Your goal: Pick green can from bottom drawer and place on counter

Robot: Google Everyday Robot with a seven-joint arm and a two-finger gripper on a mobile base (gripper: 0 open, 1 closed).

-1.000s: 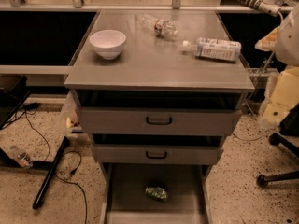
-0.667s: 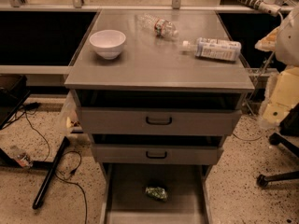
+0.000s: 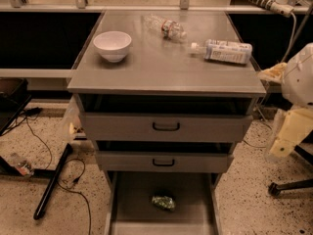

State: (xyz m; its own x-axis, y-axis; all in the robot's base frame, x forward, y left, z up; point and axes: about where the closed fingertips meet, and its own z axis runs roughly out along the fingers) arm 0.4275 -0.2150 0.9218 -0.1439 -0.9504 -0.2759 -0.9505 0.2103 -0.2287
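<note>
The green can (image 3: pixel 163 202) lies on its side on the floor of the open bottom drawer (image 3: pixel 132 199), near the middle. The counter (image 3: pixel 161 65) is the flat grey top of the cabinet. My arm (image 3: pixel 301 75) shows at the right edge, beside the cabinet. My gripper (image 3: pixel 286 133) hangs below it as a pale beige part, level with the upper drawers, well to the right of and above the can. It holds nothing that I can see.
On the counter are a white bowl (image 3: pixel 112 45) at the left, a clear bottle (image 3: pixel 166 27) at the back and a labelled bottle (image 3: pixel 224 51) at the right. Two upper drawer fronts (image 3: pixel 165 127) stick out. Cables and a black bar (image 3: pixel 51 185) lie on the floor at the left.
</note>
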